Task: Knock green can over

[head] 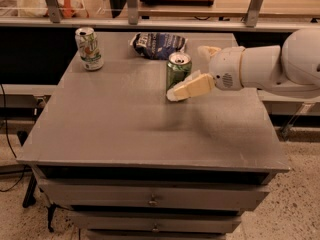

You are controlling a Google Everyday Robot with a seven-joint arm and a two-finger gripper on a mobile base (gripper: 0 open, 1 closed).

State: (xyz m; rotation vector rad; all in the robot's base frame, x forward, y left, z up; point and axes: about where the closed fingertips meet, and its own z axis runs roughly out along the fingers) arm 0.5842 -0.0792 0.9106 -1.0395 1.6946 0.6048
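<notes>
The green can (176, 68) stands upright on the grey table (115, 129), toward the back and a little right of centre. It has a silver top and dark lettering. My gripper (187, 73) comes in from the right on a white arm (265, 66) and is open. Its near cream finger (192, 87) lies across the can's lower front, at or against it. The far finger (207, 50) shows behind and to the right of the can.
A white can with green and orange markings (89, 49) stands at the back left. A dark blue crumpled snack bag (157, 44) lies behind the green can. A shelf rail with metal posts (131, 4) runs behind the table. Drawers (152, 200) sit below the top.
</notes>
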